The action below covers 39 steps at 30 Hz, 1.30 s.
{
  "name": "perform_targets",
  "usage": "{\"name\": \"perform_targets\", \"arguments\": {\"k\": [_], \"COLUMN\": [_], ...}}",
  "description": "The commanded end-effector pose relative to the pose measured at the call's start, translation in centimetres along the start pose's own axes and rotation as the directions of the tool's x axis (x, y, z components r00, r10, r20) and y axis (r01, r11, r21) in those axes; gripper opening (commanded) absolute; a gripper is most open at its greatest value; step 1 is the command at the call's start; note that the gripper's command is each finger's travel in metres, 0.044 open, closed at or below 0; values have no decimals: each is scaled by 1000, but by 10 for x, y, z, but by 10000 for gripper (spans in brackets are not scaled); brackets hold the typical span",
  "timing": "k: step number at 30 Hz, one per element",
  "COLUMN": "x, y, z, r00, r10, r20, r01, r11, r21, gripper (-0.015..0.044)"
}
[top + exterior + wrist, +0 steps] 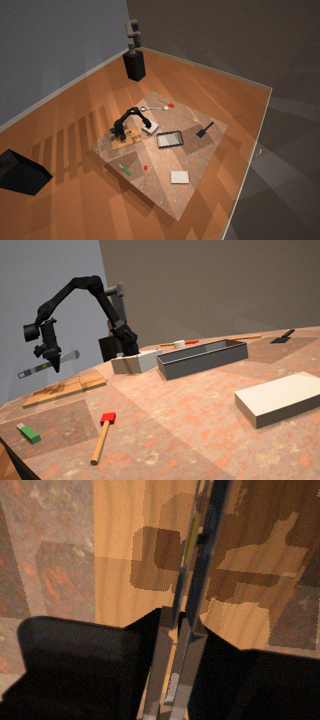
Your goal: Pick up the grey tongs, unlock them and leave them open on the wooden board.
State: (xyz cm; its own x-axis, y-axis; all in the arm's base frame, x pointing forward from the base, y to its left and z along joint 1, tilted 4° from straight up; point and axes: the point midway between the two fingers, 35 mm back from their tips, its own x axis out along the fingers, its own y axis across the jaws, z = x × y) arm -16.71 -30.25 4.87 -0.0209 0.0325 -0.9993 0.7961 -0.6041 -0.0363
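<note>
My gripper (123, 137) (56, 367) (170, 615) is shut on the grey tongs (69, 357) (206, 555) and holds them in the air above the wooden board (134, 141) (93, 381) (114, 530). The tongs also show in the top view (128, 132), partly behind the arm. In the exterior view they slope: the end with the square loop is low at the left, the rounded end higher at the right. In the wrist view their two arms lie close together; the lock's state cannot be told. The roasting tin (170, 146) (204, 364) holds no tongs.
The arm's white base box (126, 365) stands between board and tin. A green-handled tool (126, 171) (30, 434) and a red-headed tool (145, 167) (108, 418) lie in front. A pale block (179, 177) (279, 395) lies at the front right.
</note>
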Motion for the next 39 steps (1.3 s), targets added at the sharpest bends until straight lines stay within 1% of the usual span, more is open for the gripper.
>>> {"name": "perform_targets", "arguments": {"k": [1, 22, 28, 39], "x": [8, 42, 44, 42], "y": [0, 0, 0, 0], "z": [-2, -5, -5, -4], "r00": [1000, 1000, 1000, 1000], "r10": [2, 2, 2, -1], "r20": [-6, -7, -7, -4], "r01": [-2, -2, -2, 1], "r11": [1000, 1000, 1000, 1000], "r21": [-1, -1, -1, 2], "gripper": [-150, -150, -150, 139]}}
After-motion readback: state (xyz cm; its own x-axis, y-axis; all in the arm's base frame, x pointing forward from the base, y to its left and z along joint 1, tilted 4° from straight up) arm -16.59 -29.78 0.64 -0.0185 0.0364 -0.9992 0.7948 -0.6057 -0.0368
